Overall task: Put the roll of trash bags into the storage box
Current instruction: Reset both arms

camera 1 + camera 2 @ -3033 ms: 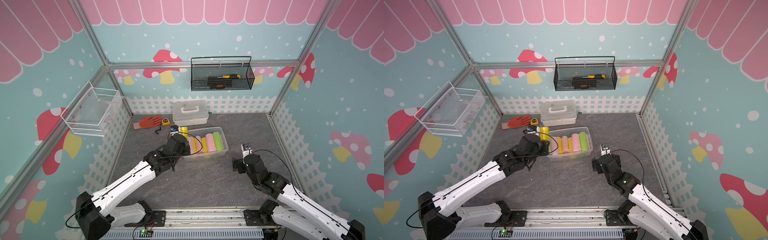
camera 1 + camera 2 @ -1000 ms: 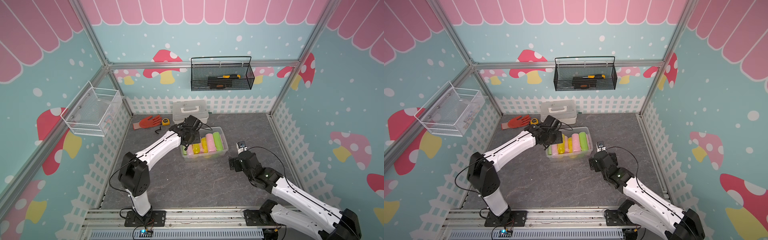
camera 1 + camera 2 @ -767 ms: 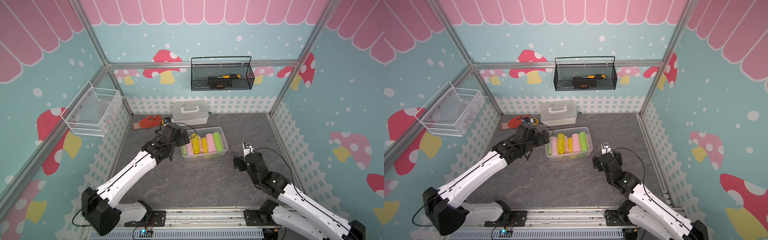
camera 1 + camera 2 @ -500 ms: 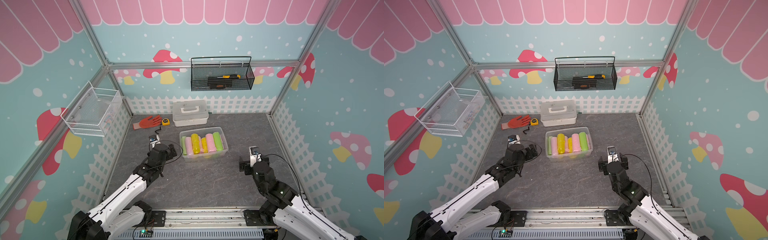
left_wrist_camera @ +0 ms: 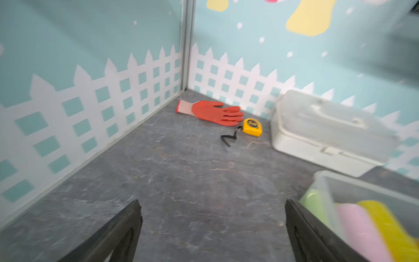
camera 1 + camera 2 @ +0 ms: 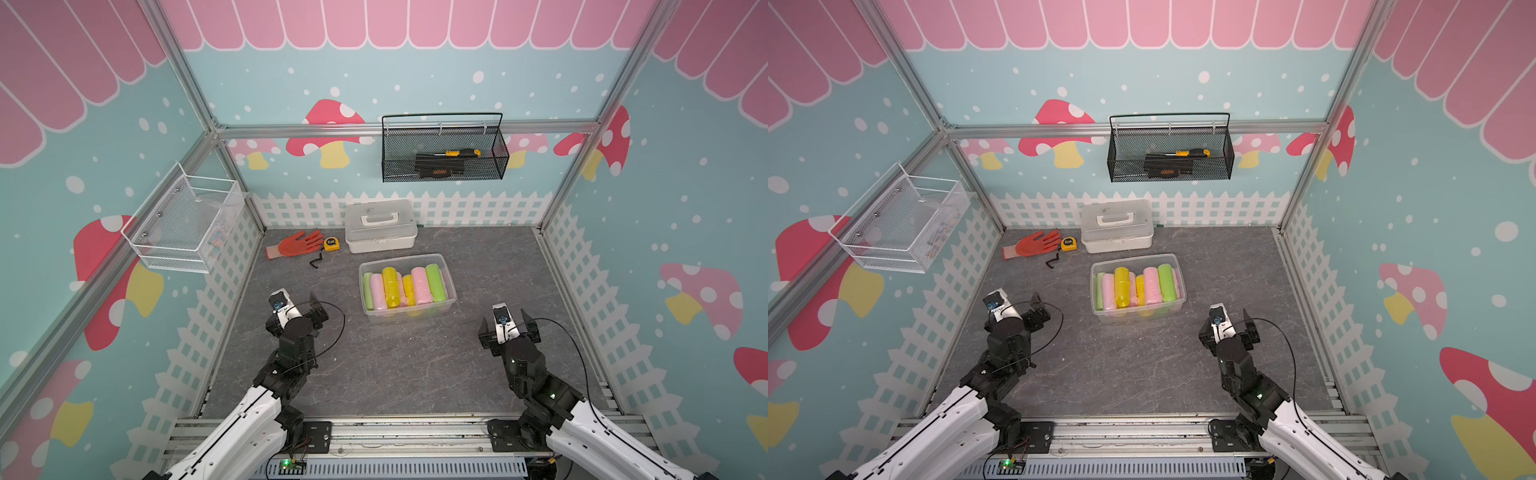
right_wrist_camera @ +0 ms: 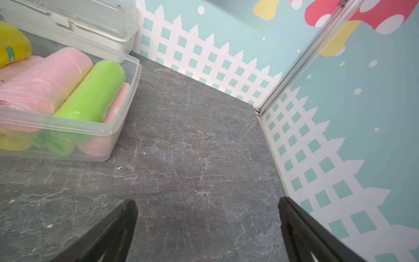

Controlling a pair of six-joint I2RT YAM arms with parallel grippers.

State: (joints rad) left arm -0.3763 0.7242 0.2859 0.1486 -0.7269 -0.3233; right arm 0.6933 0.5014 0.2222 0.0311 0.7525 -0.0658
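The rolls of trash bags (image 6: pixel 390 287) are laid side by side in the storage box (image 6: pixel 411 316) at the middle of the tabletop (image 6: pixel 395 365). Just behind it the case (image 6: pixel 380 224) is set; the tape measure (image 6: pixel 331 243) is laid just left of the case, and the glove (image 6: pixel 297 245) left of that.

Rear floor items
White case (image 6: pixel 380 225), 12 o'clock; orange glove (image 6: pixel 296 244) beside yellow tape measure (image 6: pixel 331 244), 11 o'clock.

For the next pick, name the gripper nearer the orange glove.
Left: the left gripper hovers in front of the glove; the right gripper sits far across, past the storage box.
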